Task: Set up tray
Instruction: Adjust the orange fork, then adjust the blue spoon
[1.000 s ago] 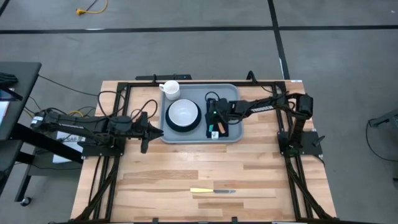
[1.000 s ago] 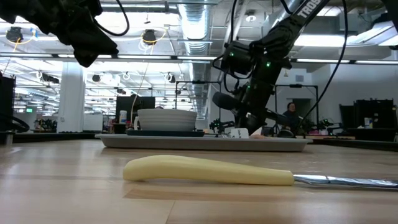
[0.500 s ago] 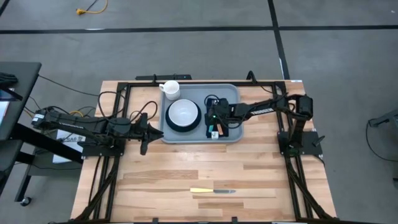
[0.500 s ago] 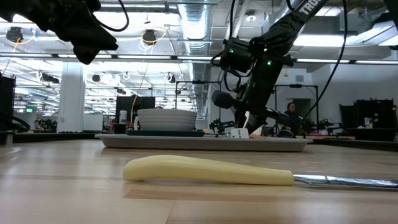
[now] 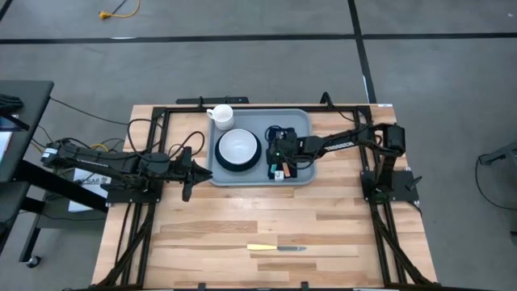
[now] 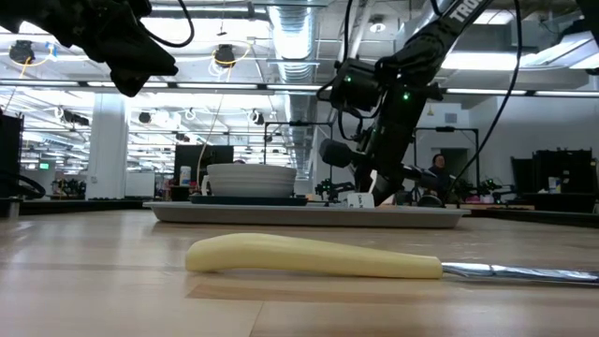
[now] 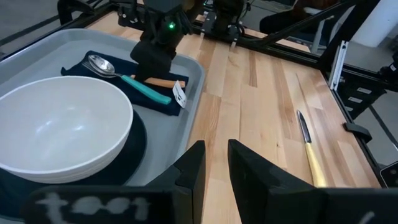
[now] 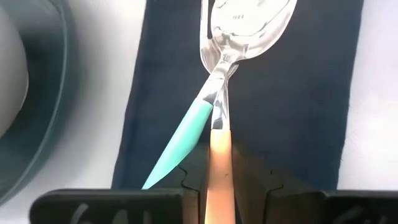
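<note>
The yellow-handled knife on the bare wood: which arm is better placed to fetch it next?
Probably left. The left end effector hovers empty beside the grey-blue tray, while the right end effector grips an orange-handled utensil. The knife lies in front of both.

A white bowl (image 5: 238,146) sits on a dark round plate (image 7: 134,147). A white mug (image 5: 221,115) stands near the bench's (image 5: 242,218) far edge. A yellow-handled knife (image 5: 275,248) lies alone near the bench's front edge, well apart from the dishes.

One tray (image 5: 300,121), one bowl (image 5: 238,146), one plate (image 7: 134,146), one mug (image 5: 221,115), one napkin (image 8: 323,93), one spoon (image 7: 98,62), one knife (image 5: 276,248)
</note>
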Controlling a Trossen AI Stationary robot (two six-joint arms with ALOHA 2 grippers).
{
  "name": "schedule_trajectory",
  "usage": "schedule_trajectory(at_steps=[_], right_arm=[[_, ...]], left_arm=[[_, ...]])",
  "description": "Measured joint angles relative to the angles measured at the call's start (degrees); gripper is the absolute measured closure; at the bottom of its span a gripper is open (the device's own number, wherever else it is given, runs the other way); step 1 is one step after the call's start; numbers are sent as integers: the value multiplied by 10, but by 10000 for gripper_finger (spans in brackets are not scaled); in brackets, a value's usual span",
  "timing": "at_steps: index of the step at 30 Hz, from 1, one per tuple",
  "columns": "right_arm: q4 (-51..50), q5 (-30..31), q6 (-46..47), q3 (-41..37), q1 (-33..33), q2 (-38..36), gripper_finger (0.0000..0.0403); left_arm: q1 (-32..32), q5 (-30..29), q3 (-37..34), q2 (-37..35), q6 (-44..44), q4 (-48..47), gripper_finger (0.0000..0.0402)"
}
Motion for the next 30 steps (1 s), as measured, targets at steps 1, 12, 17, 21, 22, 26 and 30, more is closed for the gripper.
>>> schedule_trajectory(at_steps=[1, 12, 17, 21, 22, 26, 30], right_arm=[[0, 0, 0, 0, 0, 0, 352], [1, 0, -1, 0, 0, 0, 334], [1, 0, -1, 0, 0, 0, 300], [1, 0, -3, 0, 0, 0, 277], [1, 0, -4, 0, 0, 0, 272], [1, 0, -5, 0, 0, 0, 261], [1, 0, -6, 0, -1, 0, 259]], left_arm=[[0, 0, 0, 0, 0, 0, 345], [0, 0, 0, 0, 0, 0, 345], [0, 0, 0, 0, 0, 0, 345], [0, 0, 0, 0, 0, -2, 345], [0, 0, 0, 0, 0, -3, 345], [0, 0, 0, 0, 0, -3, 345], [0, 0, 0, 0, 0, -3, 345]])
